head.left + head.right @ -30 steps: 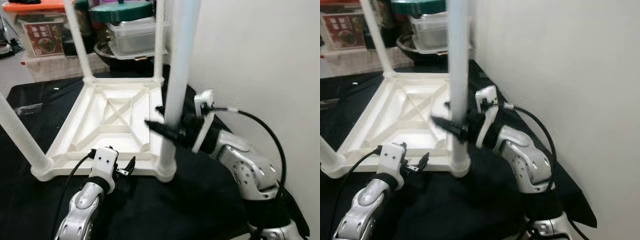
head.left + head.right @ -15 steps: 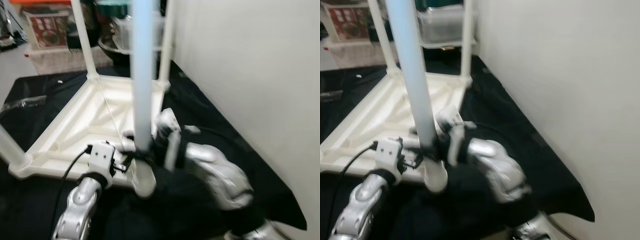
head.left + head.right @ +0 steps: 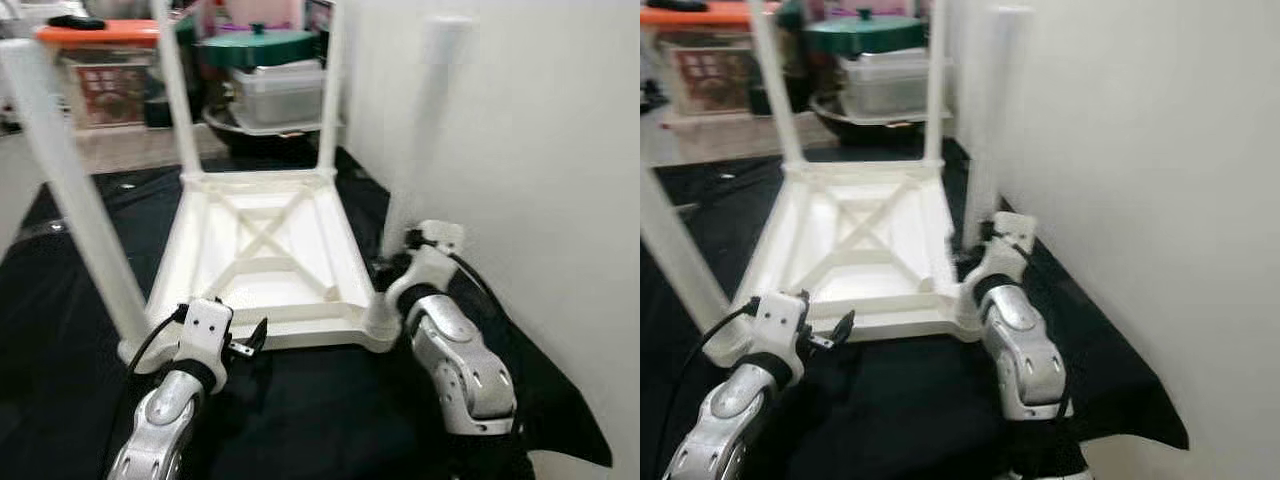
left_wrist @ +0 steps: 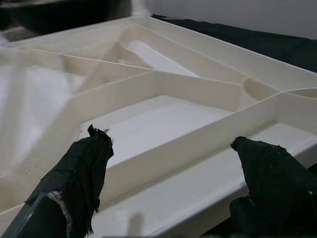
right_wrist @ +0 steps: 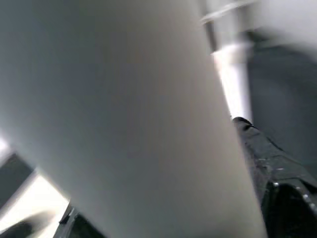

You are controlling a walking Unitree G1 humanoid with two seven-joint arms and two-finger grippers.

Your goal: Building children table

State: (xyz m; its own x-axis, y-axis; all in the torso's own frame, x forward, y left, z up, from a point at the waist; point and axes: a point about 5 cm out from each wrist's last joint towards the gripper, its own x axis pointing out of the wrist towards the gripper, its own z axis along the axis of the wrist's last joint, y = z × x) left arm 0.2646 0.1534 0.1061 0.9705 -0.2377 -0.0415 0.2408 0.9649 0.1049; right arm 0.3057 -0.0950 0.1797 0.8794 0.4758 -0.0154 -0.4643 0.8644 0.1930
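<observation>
From the left eye, the white children's table (image 3: 262, 250) lay upside down on a black cloth (image 3: 60, 300), four legs pointing up. The left tool (image 3: 248, 341) sat low at the near edge of the table frame, fingers spread, nothing between them. The right tool (image 3: 392, 272) was tucked against the lower part of the near right leg (image 3: 418, 130), some way above where that leg meets the frame corner; how wide its fingers stood could not be told here. Beyond the far legs stood stacked containers with a green lid (image 3: 252, 45).

The right eye gave the same layout, the right arm (image 3: 1018, 340) rising just beside the frame corner, a pale wall (image 3: 1140, 180) close on its outer side.

Left wrist: both black fingers (image 4: 81, 173) stood well apart, the ribbed underside of the table (image 4: 163, 124) straight ahead between them, ungripped.

Right wrist: the leg (image 5: 124, 109) loomed huge and blurred right against the tool, one black finger (image 5: 267, 163) beside it; whether it had a grip could not be told.
</observation>
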